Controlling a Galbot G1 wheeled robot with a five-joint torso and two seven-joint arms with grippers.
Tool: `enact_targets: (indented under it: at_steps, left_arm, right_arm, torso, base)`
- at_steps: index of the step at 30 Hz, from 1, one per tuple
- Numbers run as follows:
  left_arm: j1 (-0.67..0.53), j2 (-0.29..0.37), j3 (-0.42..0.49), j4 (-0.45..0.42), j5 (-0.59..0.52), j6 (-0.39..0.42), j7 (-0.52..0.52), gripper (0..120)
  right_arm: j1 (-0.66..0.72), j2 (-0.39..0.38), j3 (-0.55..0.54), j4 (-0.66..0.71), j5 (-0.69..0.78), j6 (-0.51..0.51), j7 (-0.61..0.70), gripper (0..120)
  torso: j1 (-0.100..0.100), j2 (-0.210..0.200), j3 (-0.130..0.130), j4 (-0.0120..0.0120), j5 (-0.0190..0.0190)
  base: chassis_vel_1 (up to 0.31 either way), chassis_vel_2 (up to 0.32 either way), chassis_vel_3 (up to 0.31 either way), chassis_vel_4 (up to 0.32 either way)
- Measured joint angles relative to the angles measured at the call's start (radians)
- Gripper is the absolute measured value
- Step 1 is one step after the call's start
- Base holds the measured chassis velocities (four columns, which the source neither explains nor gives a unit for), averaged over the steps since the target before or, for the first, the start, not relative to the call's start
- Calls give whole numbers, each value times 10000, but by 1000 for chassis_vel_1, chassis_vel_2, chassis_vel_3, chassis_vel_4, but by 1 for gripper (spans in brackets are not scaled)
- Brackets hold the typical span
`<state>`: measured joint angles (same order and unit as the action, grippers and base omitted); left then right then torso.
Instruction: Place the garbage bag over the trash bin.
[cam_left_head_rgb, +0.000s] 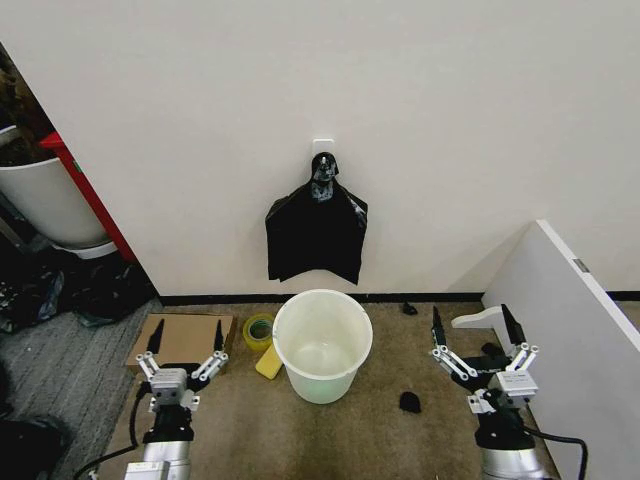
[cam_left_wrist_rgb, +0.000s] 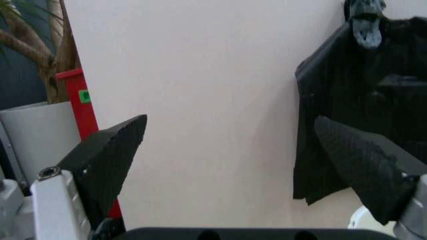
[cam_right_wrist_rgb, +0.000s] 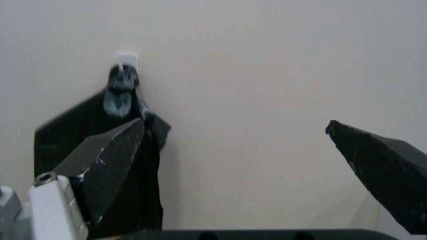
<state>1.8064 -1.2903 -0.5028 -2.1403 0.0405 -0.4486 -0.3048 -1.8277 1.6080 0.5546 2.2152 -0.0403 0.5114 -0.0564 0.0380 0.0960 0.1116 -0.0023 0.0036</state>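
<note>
garbage bag (cam_left_head_rgb: 316, 238) hangs glossy, crinkled above round cream trash bin (cam_left_head_rgb: 322, 345); both grippers' fingers spread.

Smooth cream plastic bin (cam_left_head_rgb: 322, 345), thin black plastic bags (cam_left_head_rgb: 317, 238) on matt wall (cam_left_head_rgb: 450, 120), rough brown carpet (cam_left_head_rgb: 400, 440), textured black fingers (cam_left_wrist_rgb: 110, 160), cardboard box (cam_left_head_rgb: 185, 337)

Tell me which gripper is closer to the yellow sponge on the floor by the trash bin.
Left. The left gripper hangs open just left of the yellow sponge. The right gripper, also open, sits well across on the far side of the trash bin.
</note>
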Motion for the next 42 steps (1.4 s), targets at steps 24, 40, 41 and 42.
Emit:
enact_targets:
  at_steps: [24,40,41,42]
  left_arm:
    - [76,-211,369,435,690,-252,86,99]
    - [414,-336,136,564,722,-478,56,98]
    - [482,-355,119,590,727,-500,26,98]
    - [513,-366,111,596,737,-511,13,98]
  right_arm:
    - [1074,-335,-6,-1106,1053,-912,111,100]
    - [2469,-1276,-1335,-2083,3064,-1906,-951,100]
    - [2704,-1417,-1559,-2197,3385,-1987,-1163,100]
    - [2854,-1491,-1710,-2272,3602,-2032,-1284,100]
  torso:
    - [0,0,0,1,0]
    - [0,0,0,0,1]
    - [0,0,0,1,0]
    - [0,0,0,1,-1]
  base:
    - [0,0,0,0]
    - [0,0,0,0]
    - [0,0,0,0]
    - [0,0,0,0]
